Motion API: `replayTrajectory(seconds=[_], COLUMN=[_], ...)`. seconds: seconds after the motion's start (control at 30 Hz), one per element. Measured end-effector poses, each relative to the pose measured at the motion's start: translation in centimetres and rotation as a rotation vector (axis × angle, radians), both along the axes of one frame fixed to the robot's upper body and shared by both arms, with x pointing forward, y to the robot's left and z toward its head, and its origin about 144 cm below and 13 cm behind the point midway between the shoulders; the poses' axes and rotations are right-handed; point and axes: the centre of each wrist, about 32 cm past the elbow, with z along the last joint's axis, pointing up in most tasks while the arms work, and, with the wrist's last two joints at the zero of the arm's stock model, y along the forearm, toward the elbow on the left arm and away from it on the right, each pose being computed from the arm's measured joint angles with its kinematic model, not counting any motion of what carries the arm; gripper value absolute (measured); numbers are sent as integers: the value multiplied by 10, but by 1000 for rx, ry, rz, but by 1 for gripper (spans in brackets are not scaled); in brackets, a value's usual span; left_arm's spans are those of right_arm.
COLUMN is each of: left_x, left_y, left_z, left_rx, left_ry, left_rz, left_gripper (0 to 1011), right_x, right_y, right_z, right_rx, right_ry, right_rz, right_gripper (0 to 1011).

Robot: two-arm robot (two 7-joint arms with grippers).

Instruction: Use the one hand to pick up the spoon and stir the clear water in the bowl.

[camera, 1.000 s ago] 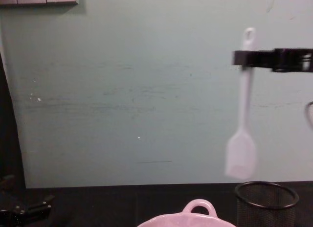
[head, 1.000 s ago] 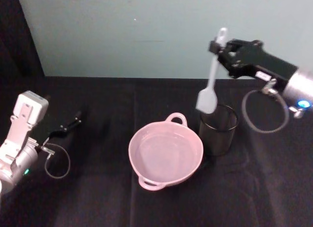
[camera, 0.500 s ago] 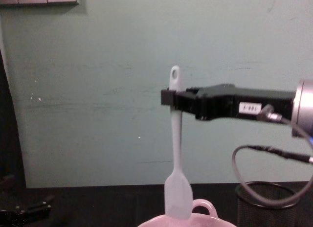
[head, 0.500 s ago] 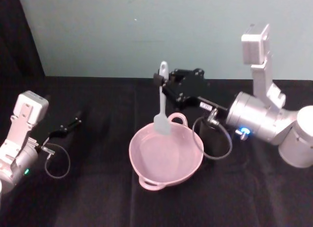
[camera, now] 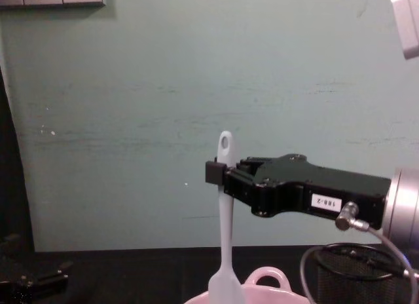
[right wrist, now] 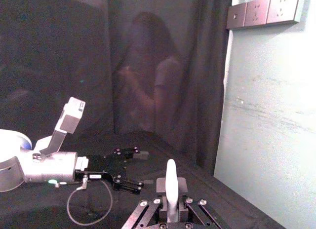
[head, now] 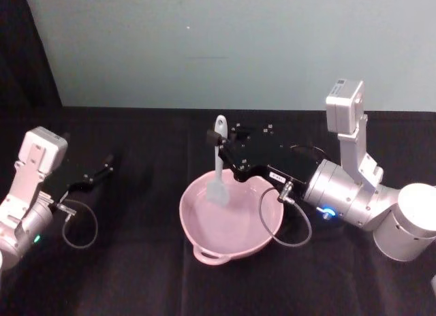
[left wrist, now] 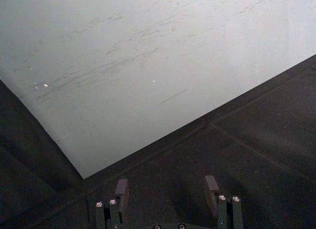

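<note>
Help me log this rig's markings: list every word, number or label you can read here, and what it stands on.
"188-2": on the white label on the side of the right gripper, chest view; the middle digits are uncertain.
The white label in the head view: too small to read.
No text on the spoon, the bowl or the left gripper.

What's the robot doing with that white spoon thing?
The robot is getting ready to stir. Its right gripper is shut on the handle of the white spoon and holds it upright, with the flat blade dipped down inside the pale pink bowl. Whether the blade touches the water is hard to tell. The left gripper is open and rests off to the left on the black table.
</note>
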Motion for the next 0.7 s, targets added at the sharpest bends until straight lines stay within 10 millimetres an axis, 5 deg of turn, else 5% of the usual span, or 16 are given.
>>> replayTrajectory(seconds=[0.7], left_x=[0], left_y=[0], left_z=[0], left_rx=[0], left_ry=[0], left_rz=[0], left_gripper=[1005], right_x=[-5], right_y=[-5], right_z=[-8], right_rx=[-34], right_ry=[-14], right_rz=[-19], right_gripper=[116])
